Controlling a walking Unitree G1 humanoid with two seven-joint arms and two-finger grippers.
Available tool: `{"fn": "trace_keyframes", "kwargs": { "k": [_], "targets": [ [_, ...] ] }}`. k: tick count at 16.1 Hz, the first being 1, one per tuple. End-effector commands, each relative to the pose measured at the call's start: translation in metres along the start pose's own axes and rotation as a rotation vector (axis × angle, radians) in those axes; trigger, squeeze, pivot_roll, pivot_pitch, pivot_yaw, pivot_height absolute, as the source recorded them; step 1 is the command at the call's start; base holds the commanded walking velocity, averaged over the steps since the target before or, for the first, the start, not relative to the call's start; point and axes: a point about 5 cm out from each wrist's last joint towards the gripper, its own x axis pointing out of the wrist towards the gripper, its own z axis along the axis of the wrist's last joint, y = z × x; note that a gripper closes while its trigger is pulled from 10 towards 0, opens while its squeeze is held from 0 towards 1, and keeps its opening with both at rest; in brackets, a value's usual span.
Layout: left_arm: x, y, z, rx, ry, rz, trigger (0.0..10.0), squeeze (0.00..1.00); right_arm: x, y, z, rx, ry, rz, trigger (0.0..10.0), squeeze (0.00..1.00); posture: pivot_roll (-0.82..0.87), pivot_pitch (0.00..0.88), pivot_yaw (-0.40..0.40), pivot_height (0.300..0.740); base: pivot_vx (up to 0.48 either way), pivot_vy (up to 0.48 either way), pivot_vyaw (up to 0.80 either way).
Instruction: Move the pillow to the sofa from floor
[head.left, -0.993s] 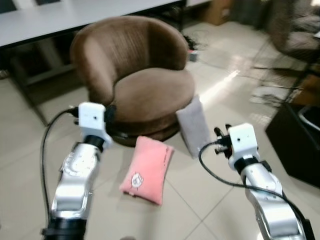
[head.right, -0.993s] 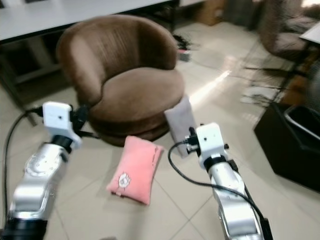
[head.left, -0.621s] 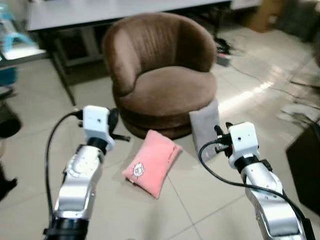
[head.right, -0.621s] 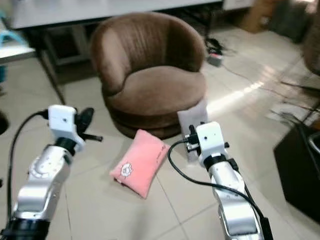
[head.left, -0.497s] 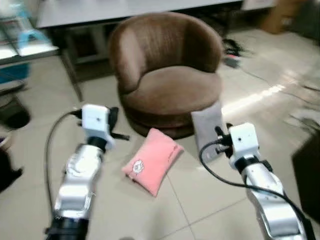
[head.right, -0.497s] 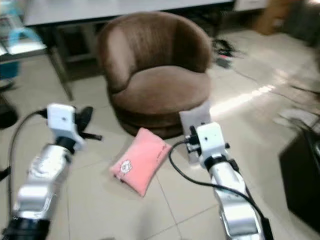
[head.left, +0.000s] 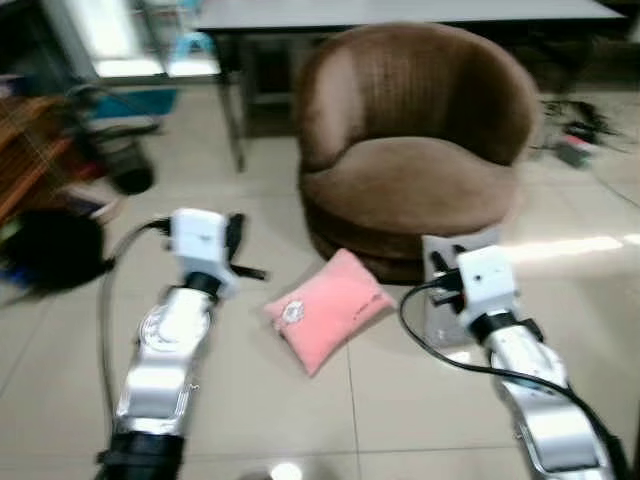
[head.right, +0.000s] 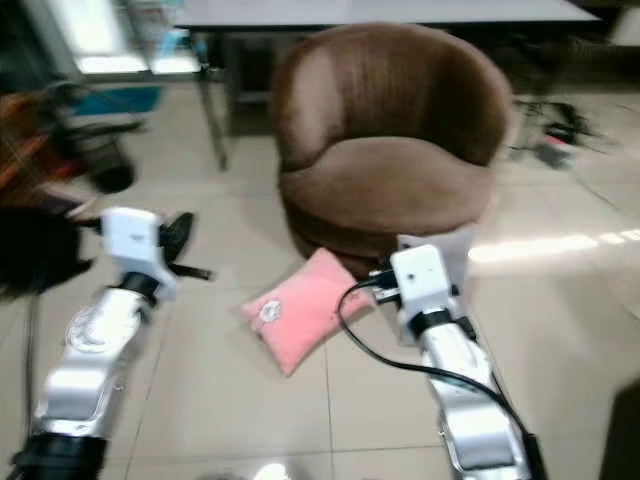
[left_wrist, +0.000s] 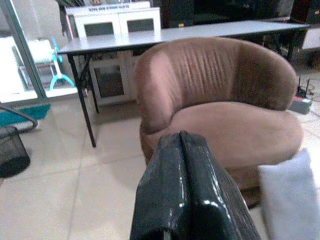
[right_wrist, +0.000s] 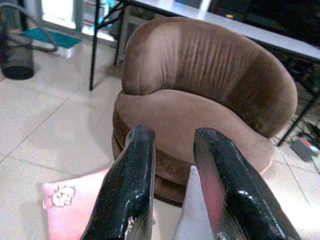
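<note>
On the floor: a pink pillow (head.left: 327, 309) lies flat on pale glossy tiles, just in front of the sofa's base.
Pink pillow: soft, plump, rectangular, turned corner-on, with a small white cartoon patch near one corner.
Sofa (head.left: 415, 150): a round brown tub chair in ribbed velvety fabric, with a curved back that wraps around a padded seat; nothing lies on the seat.
Grey pillow (head.right: 440, 252): a flat, pale grey cushion stands upright, leaning against the sofa's front base, on the robot's right of the pink one.
Floor (head.left: 260, 390): large light tiles with thin dark joints and a bright glare streak at the right.
Bench (left_wrist: 165, 35): a grey-topped one on thin black metal legs stands behind the sofa.
Basket (right_wrist: 15, 59): a dark mesh waste basket stands on the floor well off to the left; what is in it cannot be told.
Left pincer (left_wrist: 181, 145): glossy black fingers pressed together, holding nothing, raised in the air to the left of the pink pillow and apart from it.
Right pincer (right_wrist: 172, 137): fingers apart, empty, hovering above the grey pillow, with the pink pillow just to its left and below, untouched.
</note>
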Motion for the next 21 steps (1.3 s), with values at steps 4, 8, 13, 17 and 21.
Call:
{"fn": "trace_keyframes", "kwargs": {
  "k": [4, 8, 13, 17, 21],
  "targets": [
    [-0.0032, 0.0101, 0.0014, 0.039, 0.001, 0.016, 10.0, 0.0, 0.0022, 0.0018, 0.0057, -0.005, -0.026, -0.004, 10.0, 0.0, -0.11, 0.015, 0.055, 0.74, 0.0, -0.48, 0.8],
    [-0.0051, 0.0101, 0.0002, 0.042, 0.008, 0.017, 10.0, 0.0, 0.0016, 0.0026, 0.004, -0.008, -0.022, -0.004, 10.0, 0.0, -0.11, 0.02, 0.053, 0.74, 0.0, -0.48, 0.8],
    [-0.0037, 0.01, 0.0, 0.043, 0.007, 0.014, 10.0, 0.0, 0.0025, 0.0011, 0.0041, -0.013, -0.026, -0.025, 10.0, 0.0, -0.11, 0.022, 0.055, 0.74, 0.0, -0.48, 0.64],
    [-0.0054, 0.0111, -0.001, 0.046, 0.011, 0.015, 10.0, 0.0, 0.0012, 0.0024, 0.002, -0.031, -0.021, -0.023, 10.0, 0.0, -0.1, 0.025, 0.055, 0.74, 0.0, -0.48, 0.0],
    [-0.0046, 0.0116, -0.0012, 0.044, 0.011, 0.02, 10.0, 0.0, 0.0039, 0.0054, 0.0057, -0.016, -0.037, -0.009, 10.0, 0.0, -0.1, 0.027, 0.054, 0.74, 0.0, -0.48, 0.6]
  ]
}}
